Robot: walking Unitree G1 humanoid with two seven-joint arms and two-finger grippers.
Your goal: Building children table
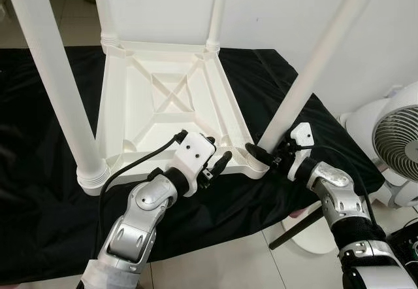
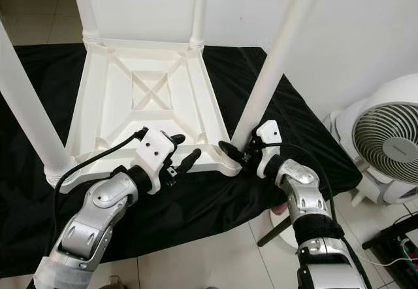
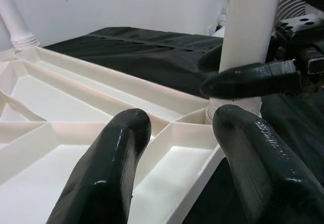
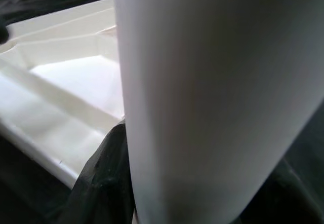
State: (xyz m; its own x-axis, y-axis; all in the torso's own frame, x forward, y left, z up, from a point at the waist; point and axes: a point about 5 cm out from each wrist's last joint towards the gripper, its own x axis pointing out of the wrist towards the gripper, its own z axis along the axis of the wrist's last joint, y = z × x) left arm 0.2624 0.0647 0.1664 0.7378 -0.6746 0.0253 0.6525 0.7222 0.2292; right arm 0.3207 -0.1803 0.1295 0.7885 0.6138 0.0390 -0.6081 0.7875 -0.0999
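While the white table top [image 1: 171,99] lies upside down on the black cloth [image 1: 274,73], all four legs stand up from its corners. My right gripper [image 1: 260,155] pinches the near right leg [image 1: 307,76] just above its socket; in the right wrist view that leg is so close that I can make out little else, so the grip looks firm but I cannot swear to it. My left gripper [image 1: 221,165] hovers over the near rim, fingers [image 3: 114,163] spread. A fan [image 2: 388,142] stands off to the right.
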